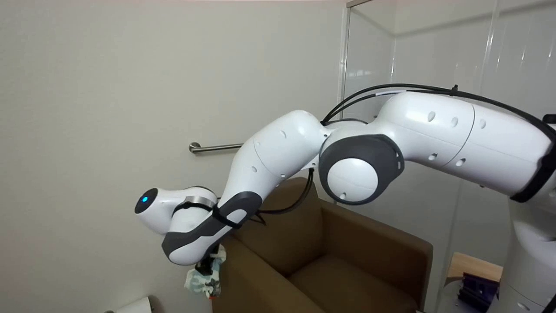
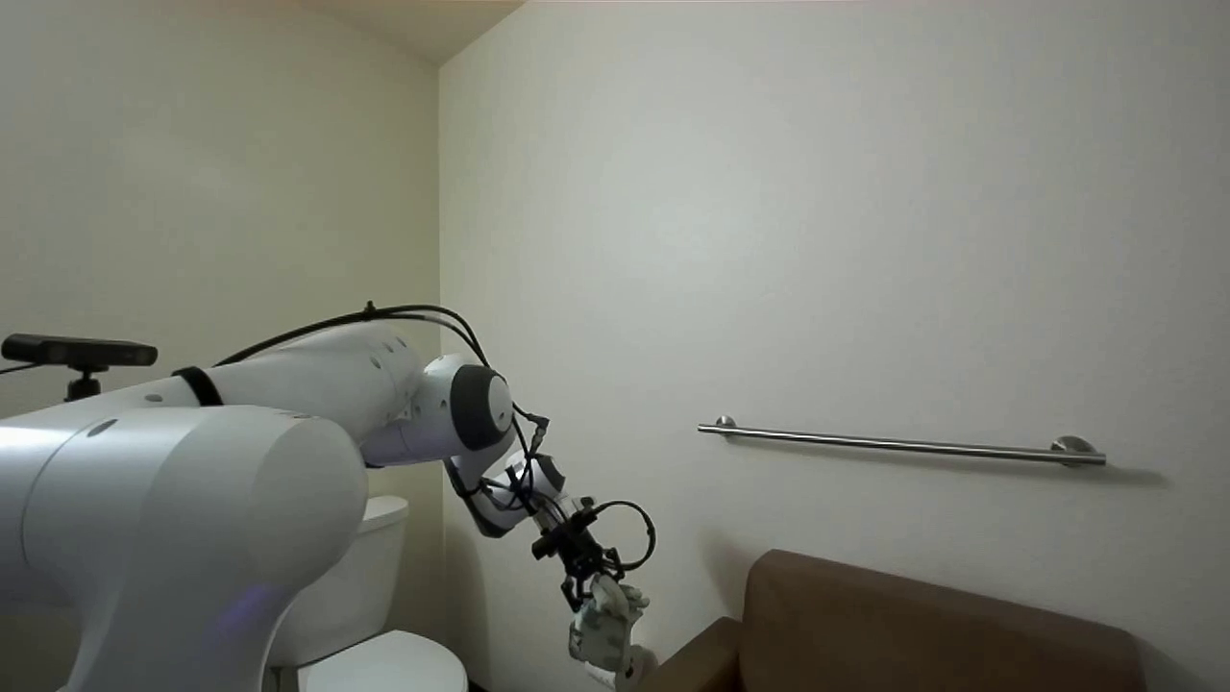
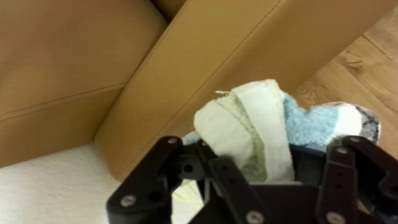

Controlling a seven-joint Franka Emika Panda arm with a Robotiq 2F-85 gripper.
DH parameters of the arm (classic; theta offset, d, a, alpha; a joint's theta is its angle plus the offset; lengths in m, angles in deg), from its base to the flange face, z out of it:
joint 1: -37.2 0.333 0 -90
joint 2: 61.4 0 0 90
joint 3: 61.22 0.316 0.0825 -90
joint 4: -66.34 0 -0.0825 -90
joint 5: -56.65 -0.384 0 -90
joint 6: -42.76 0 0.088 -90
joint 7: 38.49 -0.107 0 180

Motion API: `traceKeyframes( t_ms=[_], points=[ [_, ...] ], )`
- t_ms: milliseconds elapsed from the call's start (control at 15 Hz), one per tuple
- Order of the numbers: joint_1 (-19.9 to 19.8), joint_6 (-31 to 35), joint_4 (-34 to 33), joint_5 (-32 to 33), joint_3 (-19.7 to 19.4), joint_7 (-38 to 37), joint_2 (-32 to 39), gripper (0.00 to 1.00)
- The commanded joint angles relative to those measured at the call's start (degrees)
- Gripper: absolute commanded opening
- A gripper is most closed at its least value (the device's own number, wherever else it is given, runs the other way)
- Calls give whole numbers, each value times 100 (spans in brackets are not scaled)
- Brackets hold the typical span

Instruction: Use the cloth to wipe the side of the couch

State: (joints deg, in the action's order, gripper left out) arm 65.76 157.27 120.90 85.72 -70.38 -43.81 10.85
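Holding bunched cloth (image 3: 261, 130) clamped in the claw (image 3: 253, 152). With the couch (image 3: 180, 81) just beside the claw, cannot tell whether touching.

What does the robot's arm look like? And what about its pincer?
The arm is white, smooth and rounded, like fat tubes joined together, with dark grey caps. Black cables run along it, black straps wrap around it, and a little round blue light shines near the end. The pincer is black, with narrow bars and round silvery screws.
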Motion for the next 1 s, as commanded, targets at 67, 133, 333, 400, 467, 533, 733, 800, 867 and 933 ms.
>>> traceKeyframes(
  t_ms=[67,133,333,400,467,533,733,800,867,933],
  points=[
    [28,-84,-167,55,-62,15,33,7],
    [28,-85,-187,61,-72,17,47,7],
    [33,-179,-343,53,-85,31,247,5],
    [21,-148,-396,50,-66,51,348,6],
    [19,-127,-475,64,-74,25,499,5],
    [29,-114,-530,89,-79,39,632,5],
    [68,-255,-937,192,-150,36,1226,6],
    [85,-343,-1075,201,-201,30,1431,6],
    [78,-516,-1187,189,-266,13,1635,6],
    [121,-397,-355,314,-269,-180,1211,5]
  ],
)
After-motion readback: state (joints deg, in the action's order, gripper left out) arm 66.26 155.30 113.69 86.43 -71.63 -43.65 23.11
